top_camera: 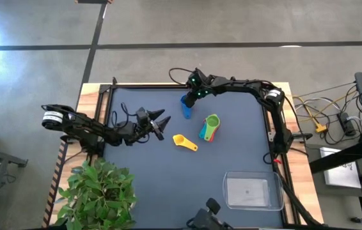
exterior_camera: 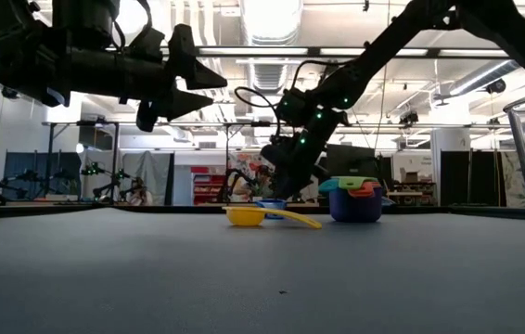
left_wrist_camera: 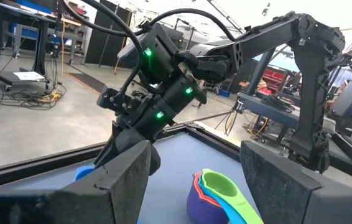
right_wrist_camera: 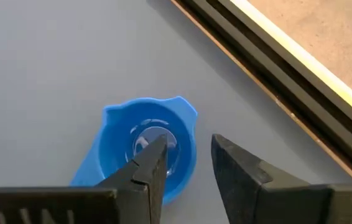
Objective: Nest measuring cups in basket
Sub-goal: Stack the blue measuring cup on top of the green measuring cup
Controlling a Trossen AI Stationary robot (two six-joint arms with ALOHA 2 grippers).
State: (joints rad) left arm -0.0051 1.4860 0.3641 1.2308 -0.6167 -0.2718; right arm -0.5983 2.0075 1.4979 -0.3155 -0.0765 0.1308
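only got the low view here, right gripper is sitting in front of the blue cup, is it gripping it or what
Observer: No. In the right wrist view the right gripper has its fingers parted over the blue cup, which sits upright on the table.
Operator: where's the basket, i just see a clear edge
Observer: From above, the basket sits alone near the table's front right corner, with no cups in it.
Operator: left arm doing anything
Observer: The left gripper hovers open, pointed toward the right arm, holding nothing.
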